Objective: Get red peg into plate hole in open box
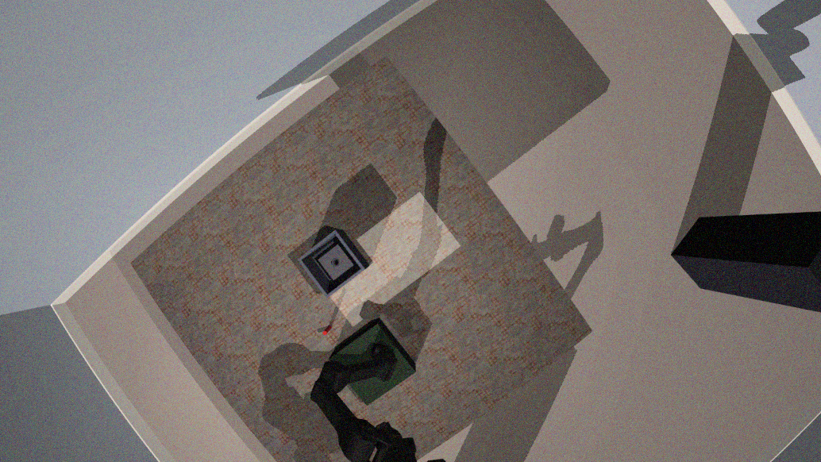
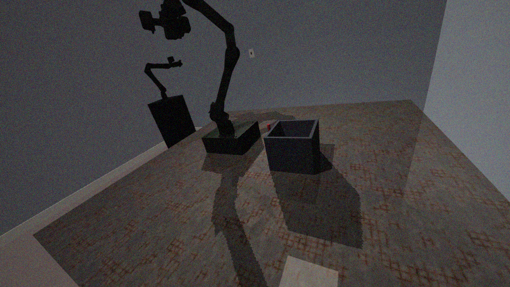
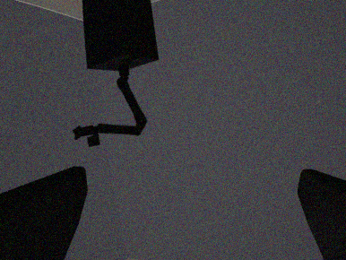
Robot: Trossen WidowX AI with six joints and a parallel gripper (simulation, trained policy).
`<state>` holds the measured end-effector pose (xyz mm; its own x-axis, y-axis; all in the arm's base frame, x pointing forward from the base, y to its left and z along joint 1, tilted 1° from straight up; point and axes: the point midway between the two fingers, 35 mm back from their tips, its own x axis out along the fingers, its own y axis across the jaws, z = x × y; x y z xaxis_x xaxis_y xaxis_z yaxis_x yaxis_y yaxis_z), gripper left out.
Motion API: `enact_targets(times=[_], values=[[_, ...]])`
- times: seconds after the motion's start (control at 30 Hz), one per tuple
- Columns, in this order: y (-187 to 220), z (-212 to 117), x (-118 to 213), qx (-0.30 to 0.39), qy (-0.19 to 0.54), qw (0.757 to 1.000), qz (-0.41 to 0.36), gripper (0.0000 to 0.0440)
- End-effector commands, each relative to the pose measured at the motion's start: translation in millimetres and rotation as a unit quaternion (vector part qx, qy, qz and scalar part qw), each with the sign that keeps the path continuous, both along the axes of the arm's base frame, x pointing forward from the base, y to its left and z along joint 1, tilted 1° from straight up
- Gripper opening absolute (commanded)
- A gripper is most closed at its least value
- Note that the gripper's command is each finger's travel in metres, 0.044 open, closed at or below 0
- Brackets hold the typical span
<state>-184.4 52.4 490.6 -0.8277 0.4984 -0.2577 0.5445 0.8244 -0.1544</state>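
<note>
A small red peg stands on the table, between the box and the arm's green base block. The dark open box stands on the table. In the top view a grey plate with a dark hole shows at its bottom, with no peg in the hole. My gripper is open with nothing between its fingers. The arm is raised and turned away from the box and peg; the gripper is high above the table. Its fingertips are hard to make out in the top and exterior views.
The green base block carries the arm near the peg. A black block stands far to the right in the top view. A dark arm shape on a black block shows in the background. Shadows cross the table.
</note>
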Motion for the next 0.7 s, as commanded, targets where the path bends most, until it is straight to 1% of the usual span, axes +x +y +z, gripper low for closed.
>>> enact_targets(times=[0.0,0.07,0.17,0.33,0.5,0.67], values=[[-1.6,0.2,-1.5,0.001,-0.001,1.000,0.002,0.0420],[-8.4,-1.0,-6.8,-0.001,-0.004,1.000,0.015,0.0440],[-25.7,-1.9,-16.9,-0.025,0.005,0.999,0.044,0.0440],[-55.7,1.1,-26.8,-0.093,0.038,0.991,0.087,0.0440],[-84.2,5.6,-30.0,-0.164,0.068,0.976,0.125,0.0440],[-111.7,10.8,-28.1,-0.237,0.089,0.954,0.163,0.0440]])
